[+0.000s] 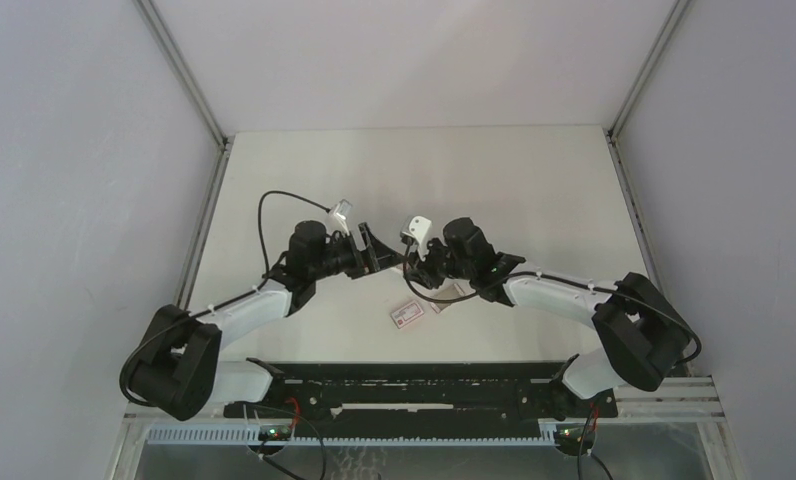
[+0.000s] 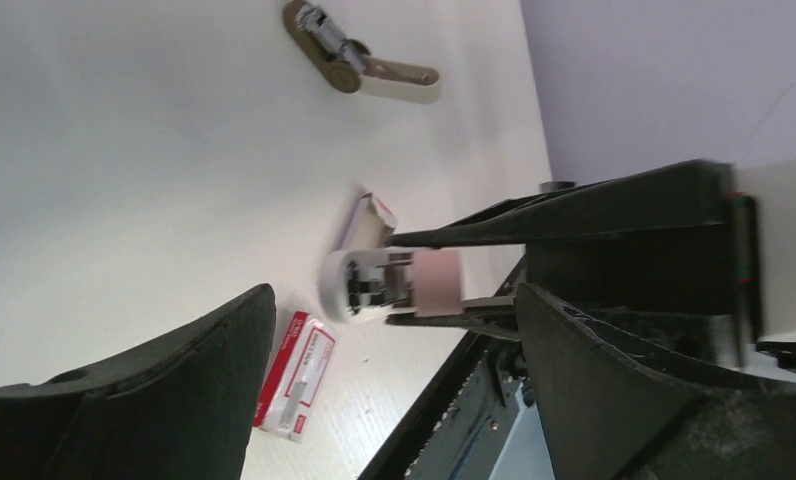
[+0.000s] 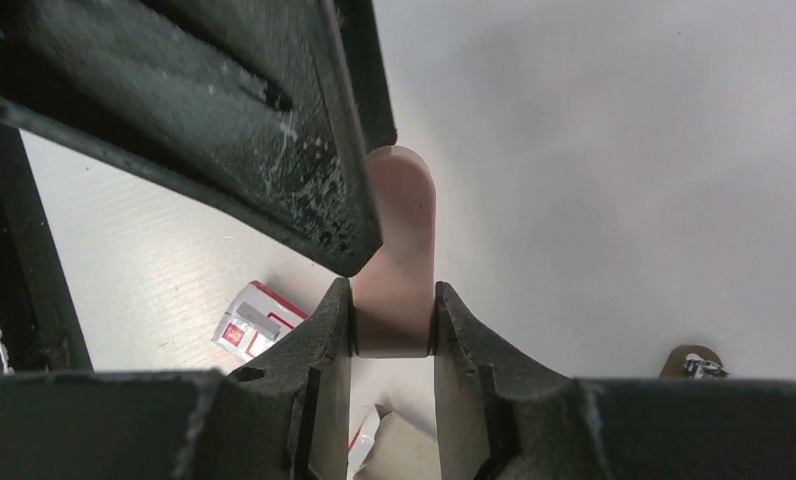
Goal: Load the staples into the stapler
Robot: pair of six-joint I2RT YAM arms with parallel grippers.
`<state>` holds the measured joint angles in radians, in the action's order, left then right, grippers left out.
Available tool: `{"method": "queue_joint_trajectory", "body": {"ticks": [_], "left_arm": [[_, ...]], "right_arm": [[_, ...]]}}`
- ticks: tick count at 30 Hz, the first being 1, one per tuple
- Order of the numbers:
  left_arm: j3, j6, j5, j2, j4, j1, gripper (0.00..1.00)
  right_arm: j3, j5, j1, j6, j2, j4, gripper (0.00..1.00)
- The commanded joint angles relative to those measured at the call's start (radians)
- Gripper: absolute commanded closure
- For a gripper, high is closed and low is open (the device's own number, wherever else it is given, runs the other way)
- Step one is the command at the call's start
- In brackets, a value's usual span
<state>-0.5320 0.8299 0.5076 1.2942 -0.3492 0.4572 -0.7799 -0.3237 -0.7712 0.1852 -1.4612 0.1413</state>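
Staples: strips not discernible; their red-label box (image 1: 407, 314) lies near-centre on desk (image 1: 304, 180).
Stapler (image 3: 399, 230): held aloft, clamped by right end effector (image 3: 392, 295), likely presented for opening.
Left end effector (image 1: 376, 246): jaws wide, empty, facing stapler.

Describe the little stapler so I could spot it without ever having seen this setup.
Start at the white table; above its middle, the right hand pinches the stapler from both sides. It is small, rounded, pink and white, whereas its nearest neighbour, the white box with a red label, lies flat on the table.
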Motion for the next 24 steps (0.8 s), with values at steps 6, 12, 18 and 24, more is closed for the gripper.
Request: {"method": "queue_joint_trajectory", "body": {"ticks": [6,12,18,24], "left_arm": [[-0.05,0.052,0.04,-0.035,-0.078,0.01,0.07],[-0.066,0.05,0.06,0.014,-0.061,0.021,0.12],[-0.07,0.085,0.072,0.025,-0.108,0.068,0.69],[-0.05,0.114,0.068,0.025,-0.151,0.07,1.0]], "right_arm": [[-0.001,-0.005,-0.029,-0.004,0.052,0.027,1.0],[-0.002,0.008,-0.035,-0.005,0.084,0.032,1.0],[-0.001,0.024,-0.037,0.002,0.097,0.024,1.0],[0.002,0.026,-0.04,-0.006,0.082,0.036,1.0]]}}
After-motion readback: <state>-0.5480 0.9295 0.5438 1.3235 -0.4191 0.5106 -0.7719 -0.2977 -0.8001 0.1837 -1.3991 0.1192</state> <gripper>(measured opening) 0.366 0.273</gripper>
